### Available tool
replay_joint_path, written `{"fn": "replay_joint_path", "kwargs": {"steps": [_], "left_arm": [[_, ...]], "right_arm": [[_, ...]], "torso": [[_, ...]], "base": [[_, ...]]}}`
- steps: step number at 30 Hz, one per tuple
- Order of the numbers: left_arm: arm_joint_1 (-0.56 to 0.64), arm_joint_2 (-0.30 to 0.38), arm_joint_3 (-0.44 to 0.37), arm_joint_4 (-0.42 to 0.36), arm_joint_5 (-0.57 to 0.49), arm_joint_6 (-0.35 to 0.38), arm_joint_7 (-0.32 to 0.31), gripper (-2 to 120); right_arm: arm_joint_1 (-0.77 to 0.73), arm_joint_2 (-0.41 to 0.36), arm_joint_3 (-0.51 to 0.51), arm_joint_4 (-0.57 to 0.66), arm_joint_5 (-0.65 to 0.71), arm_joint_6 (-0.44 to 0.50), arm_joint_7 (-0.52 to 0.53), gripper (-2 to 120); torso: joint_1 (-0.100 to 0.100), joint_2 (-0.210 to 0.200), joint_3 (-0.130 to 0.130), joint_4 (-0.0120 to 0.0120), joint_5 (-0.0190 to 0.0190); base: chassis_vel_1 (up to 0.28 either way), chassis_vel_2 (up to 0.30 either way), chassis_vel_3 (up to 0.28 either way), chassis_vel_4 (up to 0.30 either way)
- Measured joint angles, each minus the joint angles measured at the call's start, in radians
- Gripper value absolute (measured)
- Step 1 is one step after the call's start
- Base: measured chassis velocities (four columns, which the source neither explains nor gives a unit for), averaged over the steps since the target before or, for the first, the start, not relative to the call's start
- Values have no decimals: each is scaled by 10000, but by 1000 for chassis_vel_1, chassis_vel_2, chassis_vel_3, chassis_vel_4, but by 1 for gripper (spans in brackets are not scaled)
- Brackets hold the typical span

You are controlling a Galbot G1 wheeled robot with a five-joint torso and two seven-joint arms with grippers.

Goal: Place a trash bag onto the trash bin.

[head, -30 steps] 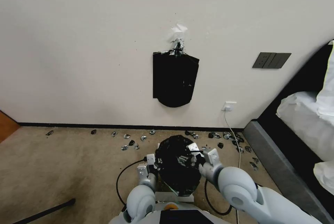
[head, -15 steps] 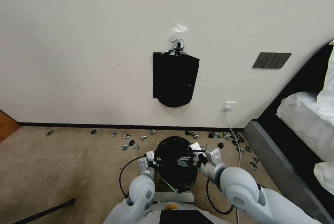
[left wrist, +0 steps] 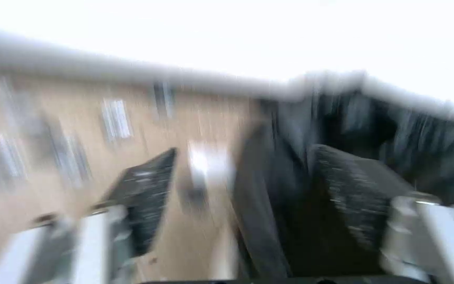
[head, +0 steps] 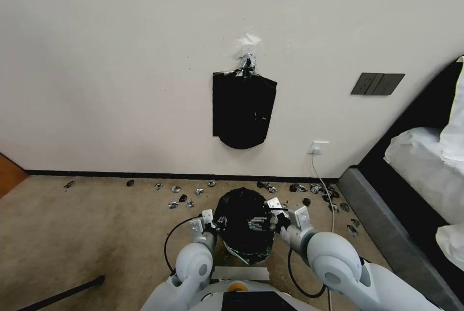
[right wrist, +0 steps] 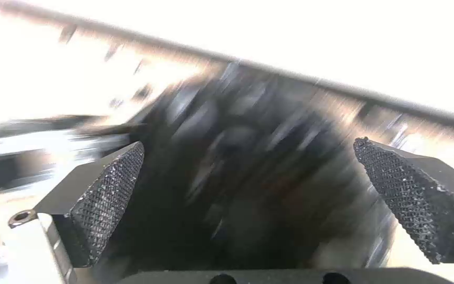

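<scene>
The glossy black trash bag point(head: 244, 226) stands on the carpet just in front of me, crinkled with silvery glints. It drapes over the trash bin, whose walls are hidden beneath it. My left gripper point(head: 212, 224) is at the bag's left side, open, and the left wrist view shows the bag point(left wrist: 290, 177) between its spread fingertips point(left wrist: 151, 177). My right gripper point(head: 276, 213) is at the bag's right side, also open. In the right wrist view the blurred bag point(right wrist: 248, 165) lies ahead of that gripper point(right wrist: 249, 144), between its wide-apart pads point(right wrist: 111, 185).
A flat black pack of bags point(head: 243, 113) hangs taped to the wall. Small black scraps point(head: 183, 200) litter the carpet along the baseboard. A bed with a grey frame point(head: 382, 224) bounds the right side. A white cable point(head: 321, 176) runs down from an outlet. A dark pole point(head: 63, 294) lies at lower left.
The left gripper has moved slightly forward along the bag's side, the right one outward to the right, and the left elbow has risen. The bag's near edge has drawn in, so it looks shorter.
</scene>
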Motion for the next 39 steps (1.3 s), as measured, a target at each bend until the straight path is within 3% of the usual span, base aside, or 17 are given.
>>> {"fn": "replay_joint_path", "kwargs": {"steps": [1, 4, 5, 8, 9, 12, 20, 27, 39], "left_arm": [[0, 0, 0, 0, 0, 0, 0, 77], [798, 55, -766, -17, 1669, -1774, 987, 92], [798, 55, -766, -17, 1669, -1774, 987, 92], [1384, -174, -1563, 36, 2508, -3070, 1521, 99], [1384, -174, -1563, 36, 2508, -3070, 1521, 99], [2203, -490, -2645, 10, 3161, -4456, 2091, 100], [3424, -1153, -3479, 95, 3858, -5883, 2500, 100], [3785, -1651, -3431, 400, 4200, -6446, 2680, 100], [3755, -1656, -3373, 421, 4206, -6436, 2669, 100]], "right_arm": [[0, 0, 0, 0, 0, 0, 0, 100], [-820, 1093, 745, -999, -2576, 1781, -1194, 100], [-820, 1093, 745, -999, -2576, 1781, -1194, 100], [-1590, 2101, 1628, -1678, -4320, 3283, -1850, 100], [-1590, 2101, 1628, -1678, -4320, 3283, -1850, 100], [-2817, 3248, 2840, -2205, -5320, 5152, -2244, 100], [-4131, 4860, 3517, -2457, -6170, 7325, -2575, 100], [-4237, 5325, 3589, -2320, -6425, 7641, -2536, 100], [-4191, 5292, 3571, -2283, -6422, 7587, -2481, 100]], "torso": [[0, 0, 0, 0, 0], [0, 0, 0, 1, 1], [0, 0, 0, 1, 1], [0, 0, -1, 0, 0], [0, 0, -1, 0, 0], [0, 0, -1, -1, -1], [0, 0, -2, 1, 1], [0, 0, -1, 2, 1], [0, 0, -1, 0, 2]], "base": [[0, 0, 0, 0], [0, 0, 0, 0], [0, 0, 0, 0], [0, 0, 0, 0], [0, 0, 0, 0], [0, 0, 0, 0], [0, 0, 0, 0], [0, 0, 0, 0], [0, 0, 0, 0]]}}
